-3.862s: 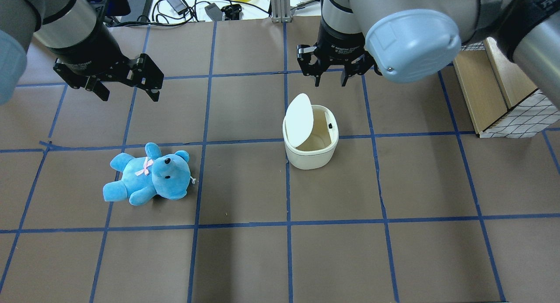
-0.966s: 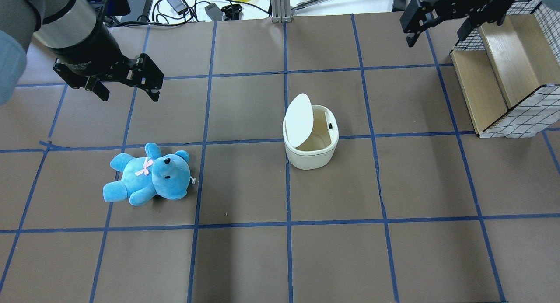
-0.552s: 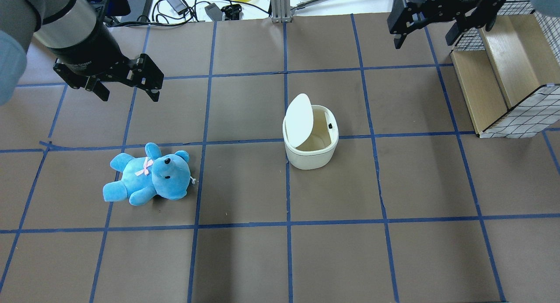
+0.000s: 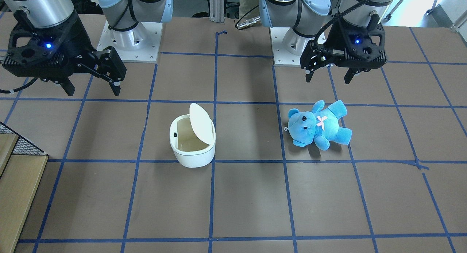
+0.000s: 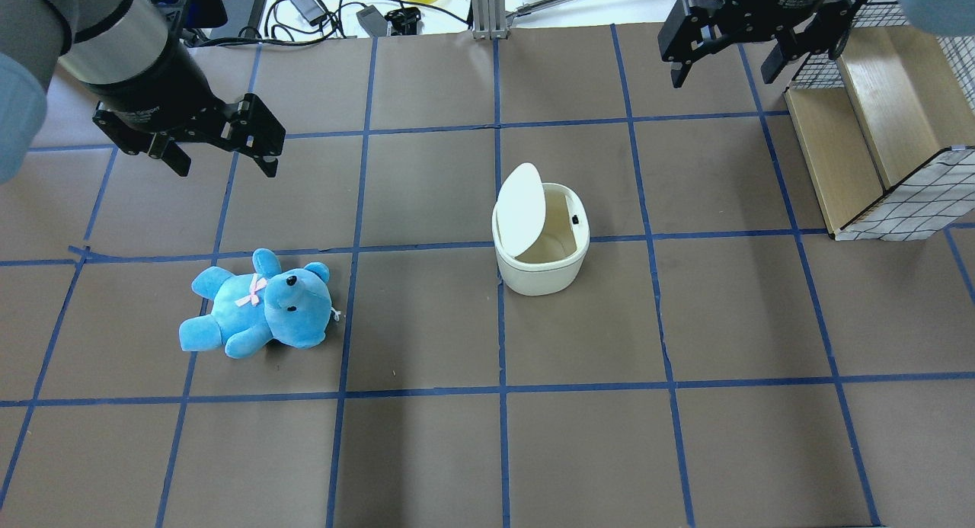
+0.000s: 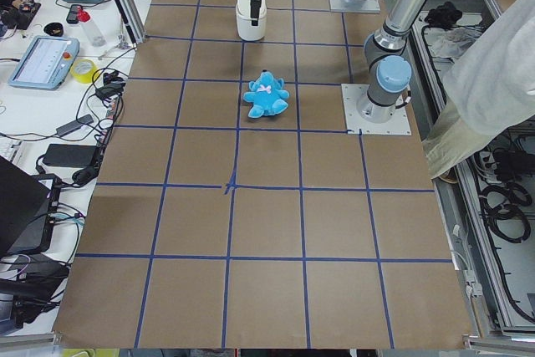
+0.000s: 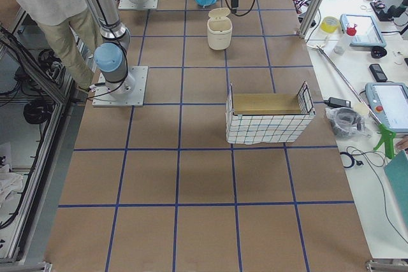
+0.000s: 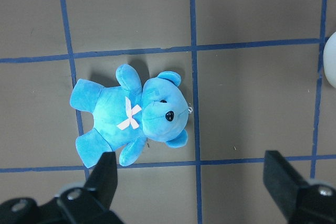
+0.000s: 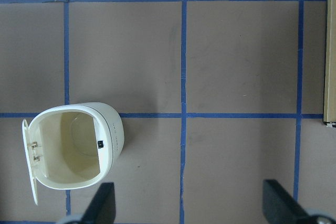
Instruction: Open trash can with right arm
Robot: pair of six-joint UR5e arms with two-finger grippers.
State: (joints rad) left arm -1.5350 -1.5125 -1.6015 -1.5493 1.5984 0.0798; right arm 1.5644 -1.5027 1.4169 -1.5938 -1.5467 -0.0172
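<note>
Front view
- Trash can (image 4: 192, 152): upright on the table (image 4: 251, 202), near its middle. The lid (image 4: 201, 122) is swung up and stands on edge on the side toward the bear (image 4: 319, 126); cream inside shows.
- Right gripper (image 4: 93, 88): hangs over the table at the view's left, fingers spread, nothing between them, well apart from the trash can.
- Left gripper (image 4: 328, 77): fingers spread and empty, over the table just behind the bear.
- Bear: on its back, well apart from the trash can.

Overhead
- Trash can: sits at a crossing of blue tape lines (image 5: 499, 345), mostly on the right-arm side of it.
- Right gripper: at the table's far edge, near the crate (image 5: 891, 109), open-fingered.
- Left gripper: far left part of the table, fingers apart, beyond the bear.

Left-end view
- Order along the table: bear nearer, trash can beyond. Grippers too small to judge.

Right-end view
- Order: crate nearest, then trash can with lid up, bear farthest.

Left wrist
- Bear below the camera; two fingertips wide apart at the bottom edge; a white sliver of the trash can at the right edge.

Right wrist
- Trash can at lower left, mouth open, lid upright along its left side. Fingertips wide apart at the bottom; the trash can lies outside them.
</note>
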